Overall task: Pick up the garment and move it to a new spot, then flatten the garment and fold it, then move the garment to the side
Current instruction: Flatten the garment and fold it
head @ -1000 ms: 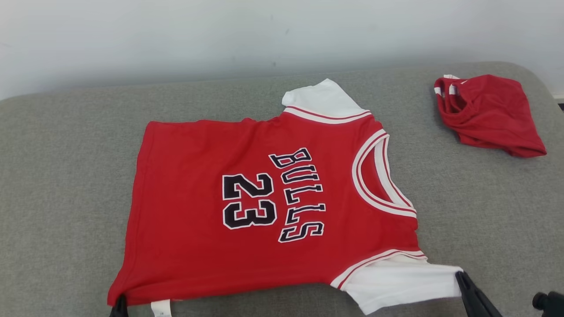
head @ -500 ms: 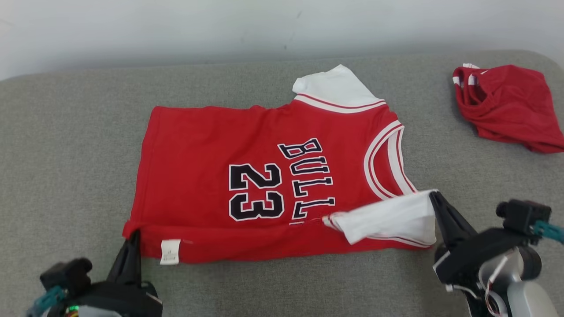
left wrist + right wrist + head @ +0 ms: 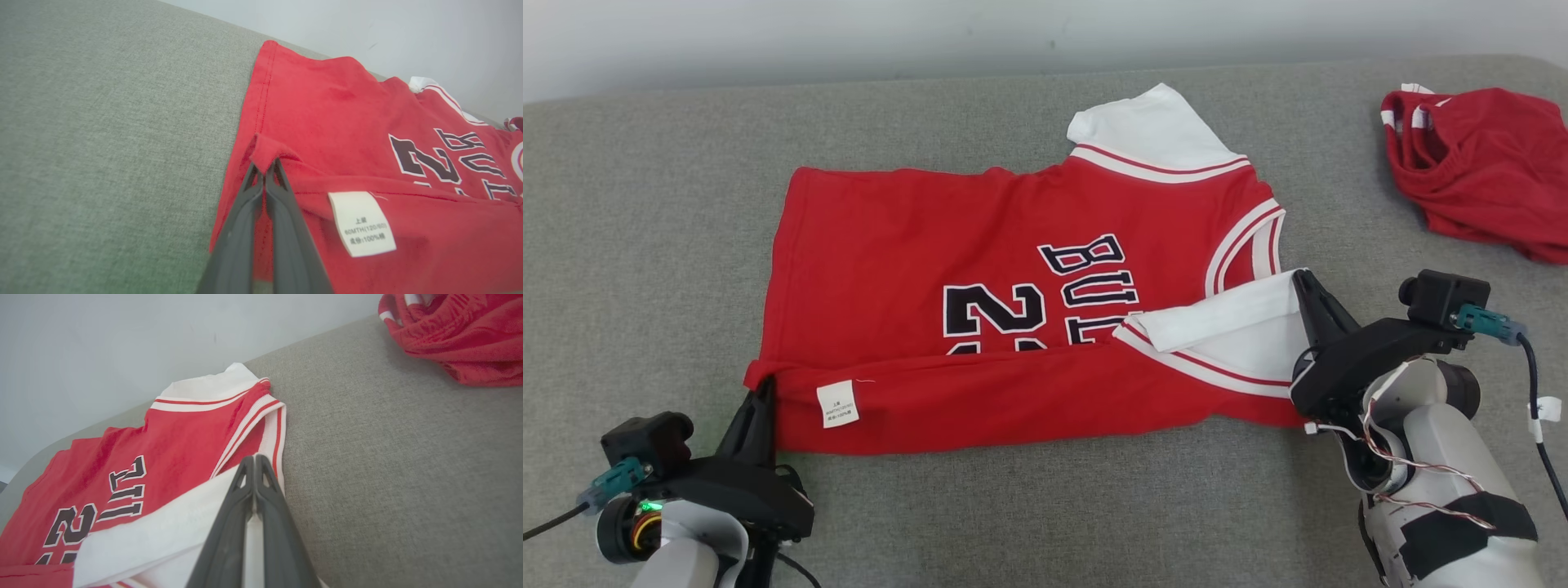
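Observation:
The garment is a red jersey with white sleeves and black lettering, lying on the grey cushion with its near edge folded over toward the far side. My left gripper is shut on the jersey's near hem corner, beside a white care label. My right gripper is shut on the edge of the near white sleeve, held over the jersey's chest. In the right wrist view my right gripper pinches that white sleeve.
A second red garment lies crumpled at the far right of the cushion, also in the right wrist view as red cloth. A pale wall runs behind the cushion.
Both grippers have carried the jersey's near edge farther over the body, covering the lower half of the number and lettering. The head camera has also tilted down.

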Controlling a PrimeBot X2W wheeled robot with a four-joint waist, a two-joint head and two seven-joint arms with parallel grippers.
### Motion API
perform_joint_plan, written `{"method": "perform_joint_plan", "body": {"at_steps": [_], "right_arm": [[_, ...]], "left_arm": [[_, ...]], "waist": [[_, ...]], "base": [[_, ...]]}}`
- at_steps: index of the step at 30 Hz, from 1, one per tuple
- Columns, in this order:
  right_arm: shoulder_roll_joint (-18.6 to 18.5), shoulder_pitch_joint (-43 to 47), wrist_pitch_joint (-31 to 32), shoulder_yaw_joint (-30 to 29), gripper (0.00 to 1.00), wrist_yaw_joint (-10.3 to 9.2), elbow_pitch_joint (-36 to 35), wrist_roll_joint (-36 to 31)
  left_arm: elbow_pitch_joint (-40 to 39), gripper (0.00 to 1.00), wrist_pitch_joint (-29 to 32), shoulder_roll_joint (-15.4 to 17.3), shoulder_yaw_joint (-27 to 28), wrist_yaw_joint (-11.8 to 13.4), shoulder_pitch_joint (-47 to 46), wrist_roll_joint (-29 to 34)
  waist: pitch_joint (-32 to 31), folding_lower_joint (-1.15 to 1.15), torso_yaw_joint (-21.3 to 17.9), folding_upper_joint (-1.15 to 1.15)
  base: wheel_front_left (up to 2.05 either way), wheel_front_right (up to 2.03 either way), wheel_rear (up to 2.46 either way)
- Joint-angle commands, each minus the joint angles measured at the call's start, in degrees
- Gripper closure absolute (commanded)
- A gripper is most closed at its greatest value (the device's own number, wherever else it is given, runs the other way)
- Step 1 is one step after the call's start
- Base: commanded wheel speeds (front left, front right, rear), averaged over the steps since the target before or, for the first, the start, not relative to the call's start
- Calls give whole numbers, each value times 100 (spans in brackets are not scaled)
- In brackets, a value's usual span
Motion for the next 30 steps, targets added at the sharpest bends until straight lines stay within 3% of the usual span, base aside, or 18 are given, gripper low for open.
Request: {"method": "perform_joint_plan", "body": {"at_steps": [1, 2, 3, 4, 10, 20, 30], "right_arm": [[-2, -104, -102, 57, 100, -14, 121, 10], [-12, -173, -239, 107, 79, -14, 211, 28], [-27, -212, -354, 185, 13, -14, 294, 57], [-32, -215, -466, 244, 0, -14, 373, 97], [-300, 123, -1071, 660, 0, -14, 516, 259], [-751, 1194, -1341, 929, 0, -14, -25, 445], [-590, 1885, -1239, 680, 0, -14, -688, 307]], "left_arm": [[67, 100, -25, 9, -15, -22, -83, 68], [117, 73, -86, 12, -32, -30, -128, 107], [173, 0, -127, 2, -49, -37, -156, 137], [206, 0, -203, -11, -58, -61, -173, 157], [280, 0, -484, -95, 1, -118, 125, 198], [-273, 0, -568, -153, 137, 46, 1027, 422], [-1335, 0, -574, -98, 425, 227, 1664, 544]], "waist": [[10, -1, 10, -1], [7, -1, 13, -1], [-4, -1, 17, -1], [-25, -1, 16, -1], [-278, -1, 27, -1], [-429, -1, 49, -1], [-412, -1, -37, -1]], "base": [[0, 0, 0], [0, 0, 0], [0, 0, 0], [0, 0, 0], [0, 0, 0], [0, 0, 0], [0, 0, 0]]}}
